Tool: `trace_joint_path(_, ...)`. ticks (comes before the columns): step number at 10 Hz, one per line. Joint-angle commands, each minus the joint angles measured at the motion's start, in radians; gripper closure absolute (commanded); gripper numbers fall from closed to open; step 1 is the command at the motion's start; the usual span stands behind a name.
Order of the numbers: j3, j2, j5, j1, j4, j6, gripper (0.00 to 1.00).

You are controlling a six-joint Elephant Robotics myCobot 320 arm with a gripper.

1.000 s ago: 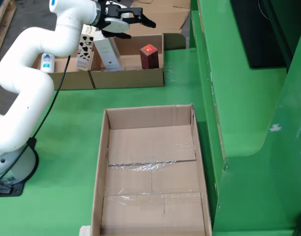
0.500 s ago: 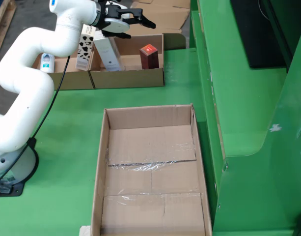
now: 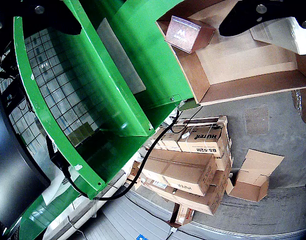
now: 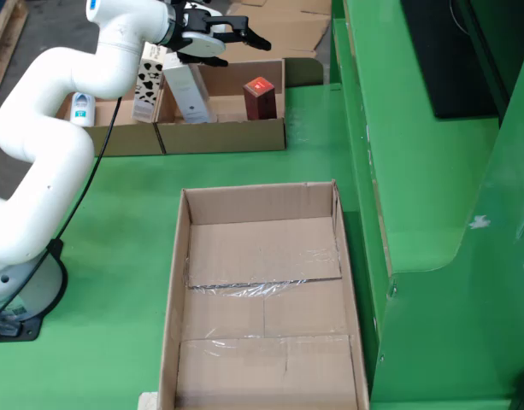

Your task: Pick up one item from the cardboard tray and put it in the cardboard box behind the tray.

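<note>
Red carton [image 4: 260,98] stands in the cardboard tray [image 4: 223,135], just right of the open, empty tool [image 4: 236,38].

Matt cardboard box [image 4: 263,299], glossy green painted table [image 4: 398,171]

Glossy white robot arm [image 4: 56,128] with a blue ring near its top and a black gripper [image 4: 232,38]; bright green painted surface [image 4: 125,196] all round. Plain brown cardboard box [image 4: 266,299], brown cardboard tray [image 4: 223,135] holding a dark red carton with a lit red top [image 4: 260,98], a white-and-tan carton [image 4: 191,92], a black-and-white cow-spotted carton [image 4: 147,90]. White bottle with blue label [image 4: 83,108] sits in the neighbouring brown tray.
</note>
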State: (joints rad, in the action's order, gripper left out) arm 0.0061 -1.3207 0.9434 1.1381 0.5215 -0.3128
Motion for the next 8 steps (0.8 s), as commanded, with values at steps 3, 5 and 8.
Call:
trace_joint_path(3,-0.006,0.015,0.011,0.011,-0.01,0.002,0.0)
trace_joint_path(5,-0.006,0.015,0.011,0.011,-0.01,0.002,0.0)
trace_joint_path(8,-0.006,0.018,0.011,-0.002,-0.01,0.01,0.0)
